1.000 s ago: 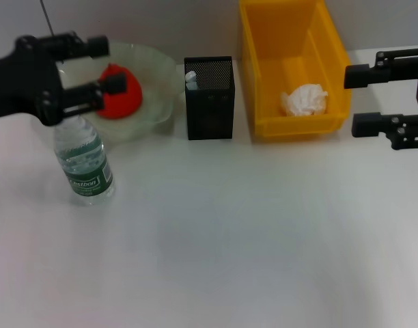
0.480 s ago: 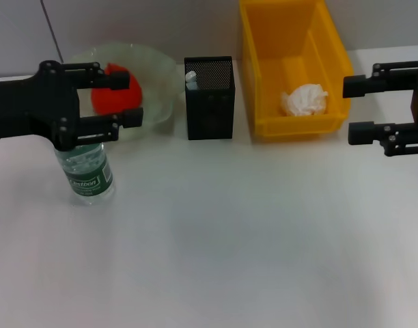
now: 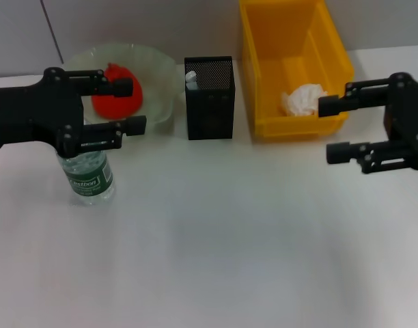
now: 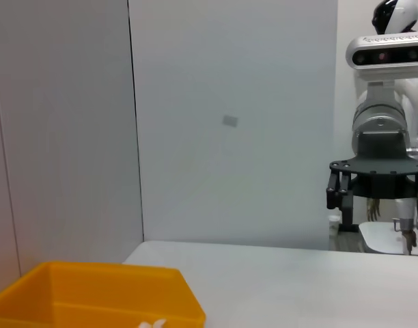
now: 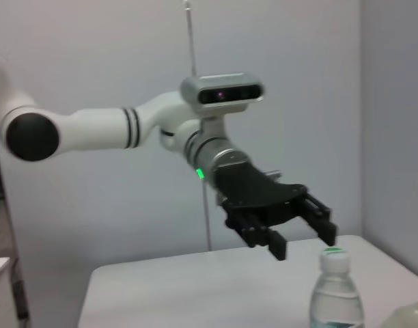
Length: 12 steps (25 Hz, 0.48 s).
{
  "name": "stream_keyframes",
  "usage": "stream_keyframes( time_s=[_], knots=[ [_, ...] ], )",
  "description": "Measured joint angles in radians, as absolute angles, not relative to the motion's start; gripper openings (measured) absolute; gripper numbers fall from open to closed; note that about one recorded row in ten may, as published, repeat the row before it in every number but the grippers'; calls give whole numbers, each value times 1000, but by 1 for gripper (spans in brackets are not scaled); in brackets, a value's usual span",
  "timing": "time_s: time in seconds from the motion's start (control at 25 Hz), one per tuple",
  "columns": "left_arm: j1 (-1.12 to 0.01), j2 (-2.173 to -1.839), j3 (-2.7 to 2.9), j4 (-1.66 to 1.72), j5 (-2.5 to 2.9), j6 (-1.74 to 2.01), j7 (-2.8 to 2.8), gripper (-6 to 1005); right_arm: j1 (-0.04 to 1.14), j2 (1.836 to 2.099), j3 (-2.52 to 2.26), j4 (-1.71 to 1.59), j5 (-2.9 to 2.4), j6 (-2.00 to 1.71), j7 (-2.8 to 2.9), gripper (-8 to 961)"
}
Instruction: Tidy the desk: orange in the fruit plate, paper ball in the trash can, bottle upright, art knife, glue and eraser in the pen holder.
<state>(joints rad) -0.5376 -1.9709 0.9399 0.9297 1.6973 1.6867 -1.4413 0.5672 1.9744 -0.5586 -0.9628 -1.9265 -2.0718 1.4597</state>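
- The bottle (image 3: 86,172) stands upright on the left of the white desk (image 3: 216,246); the orange (image 3: 116,97) lies in the fruit plate (image 3: 158,82) behind it.
- The paper ball (image 3: 304,100) sits in the yellow trash can (image 3: 270,41), right of the black pen holder (image 3: 209,99).
- The left gripper (image 3: 127,106) hovers above the bottle, fingers spread and empty.
- The right gripper (image 3: 326,128) is released too, near the trash can's right side.
- Grey wall panels (image 4: 229,116) stand behind the desk.
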Motion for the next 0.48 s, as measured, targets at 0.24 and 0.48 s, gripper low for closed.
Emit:
stream_keyframes(
  time_s=[0.24,0.48],
  knots=[
    [-541,-1979,945,934,1712,1688,-1442,606,593,1967,-608,-934,-1932,-2041,1441,660],
    [-541,-1983,950,937,1715,1684,-1440,606,602,1966,-627,-934,-1932,-2011,1439,660]
  ],
)
